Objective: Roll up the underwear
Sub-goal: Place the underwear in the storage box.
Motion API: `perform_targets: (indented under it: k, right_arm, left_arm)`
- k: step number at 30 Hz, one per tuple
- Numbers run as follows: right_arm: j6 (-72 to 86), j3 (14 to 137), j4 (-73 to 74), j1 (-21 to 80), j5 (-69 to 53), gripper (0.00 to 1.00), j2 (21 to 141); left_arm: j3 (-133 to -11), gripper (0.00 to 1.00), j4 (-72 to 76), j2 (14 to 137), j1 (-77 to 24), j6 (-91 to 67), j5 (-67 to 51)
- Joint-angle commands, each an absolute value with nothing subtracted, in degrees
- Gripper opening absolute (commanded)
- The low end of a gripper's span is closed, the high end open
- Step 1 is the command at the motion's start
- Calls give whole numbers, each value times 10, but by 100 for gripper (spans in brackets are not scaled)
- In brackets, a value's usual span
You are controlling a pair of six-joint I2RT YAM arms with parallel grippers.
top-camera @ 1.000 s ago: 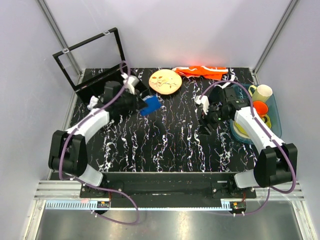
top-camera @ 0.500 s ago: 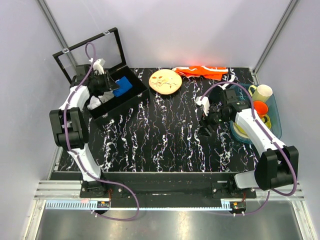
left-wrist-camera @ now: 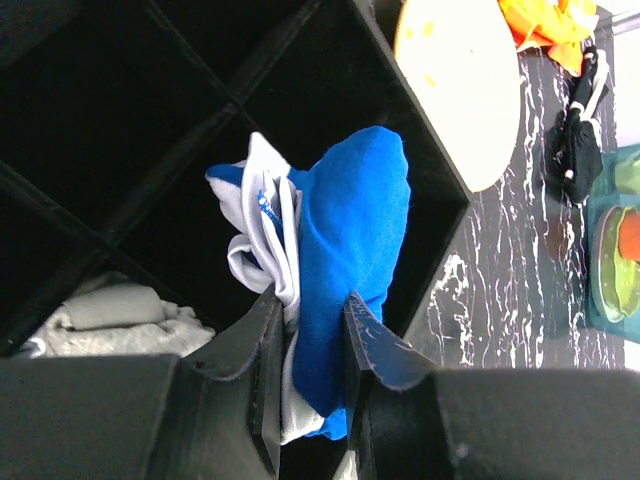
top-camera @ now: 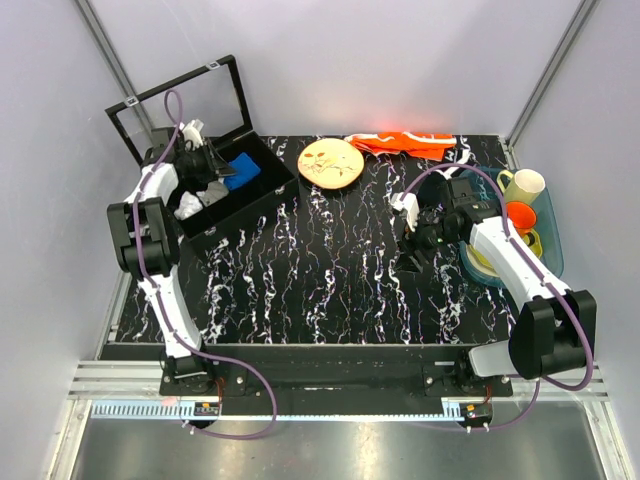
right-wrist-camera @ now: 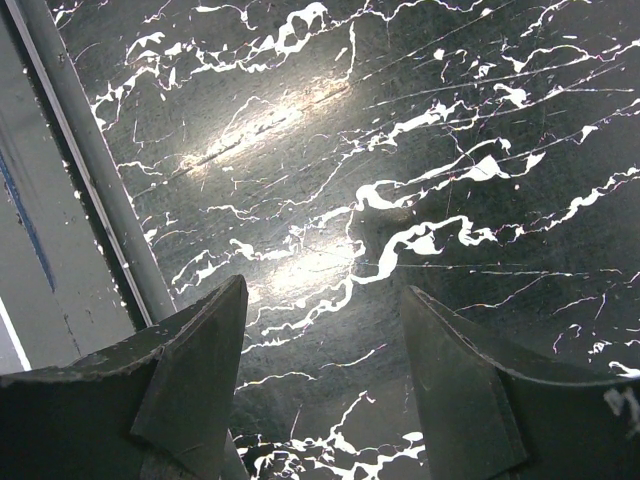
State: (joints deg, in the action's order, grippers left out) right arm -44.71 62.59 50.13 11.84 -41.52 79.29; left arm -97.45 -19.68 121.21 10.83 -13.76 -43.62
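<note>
The left arm is reaching to the far-left corner of the black marbled tabletop (top-camera: 330, 270), where an open black box (top-camera: 262, 190) with dividers is sitting. The left end effector (left-wrist-camera: 312, 310) is pinching the underwear (left-wrist-camera: 350, 220), its jaws standing narrow with the fabric between them. The underwear is bunched into a royal-blue roll with white waistband folds showing on one side. It is hanging over the box compartment nearest a round tan plate (top-camera: 330, 163); whether it is touching the bottom cannot be told. A crumpled white cloth (left-wrist-camera: 110, 315) is lying in a neighbouring compartment.

The right end effector (right-wrist-camera: 322, 300) is hovering over bare tabletop on the right side, its jaws standing wide and gripping nothing. An orange cloth (top-camera: 405, 142) is lying along the far edge, and a teal bin (top-camera: 552, 240) holding cups is sitting at the right edge, just beside the right arm.
</note>
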Motion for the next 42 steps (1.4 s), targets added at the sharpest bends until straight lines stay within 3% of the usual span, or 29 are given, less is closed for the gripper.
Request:
perform_targets:
  k: [1, 7, 33, 42]
  right_arm:
    - [-439, 625, 486, 120, -414, 71, 795]
    - [-438, 625, 486, 120, -410, 71, 799]
    - [-441, 626, 489, 120, -408, 71, 788]
    - [-443, 626, 489, 120, -411, 72, 783]
  left_arm:
    - [-1014, 3, -192, 1254, 116, -163, -452]
    - [-1038, 3, -209, 1285, 119, -157, -438]
    - [-1207, 4, -420, 1385, 6, 14, -102]
    - [-1252, 11, -478, 1433, -25, 46, -67]
